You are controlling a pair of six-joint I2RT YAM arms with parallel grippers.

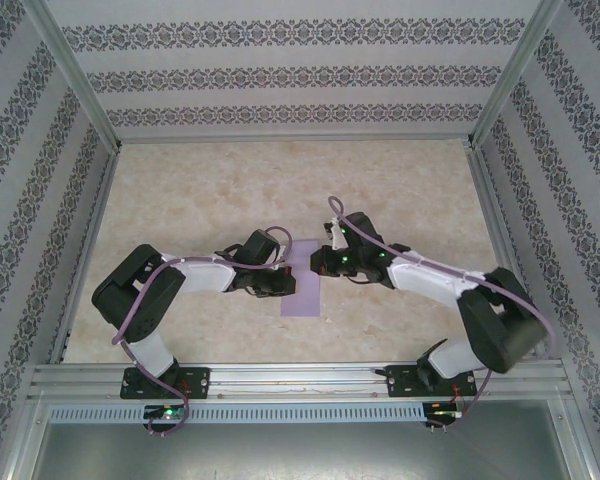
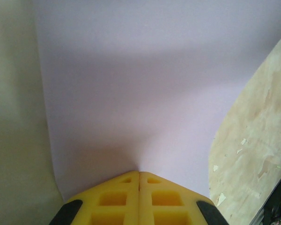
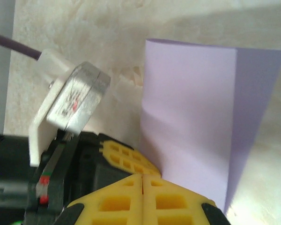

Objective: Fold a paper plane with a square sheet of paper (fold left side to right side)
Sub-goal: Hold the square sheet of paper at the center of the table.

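Top external: beige marbled tabletop (image 1: 210, 190); walls (image 1: 280, 75) in striped patterned wallpaper on three sides; aluminium rail (image 1: 300, 378) along near edge. Square sheet of paper (image 1: 302, 300) lies mid-tabletop between both arms, seen as narrow lavender rectangle. Left wrist: left end effector (image 2: 139, 174) closed, yellow fingers together, tips on paper. Right wrist: right end effector (image 3: 142, 177) closed, tips at paper's edge; fold line runs along sheet.
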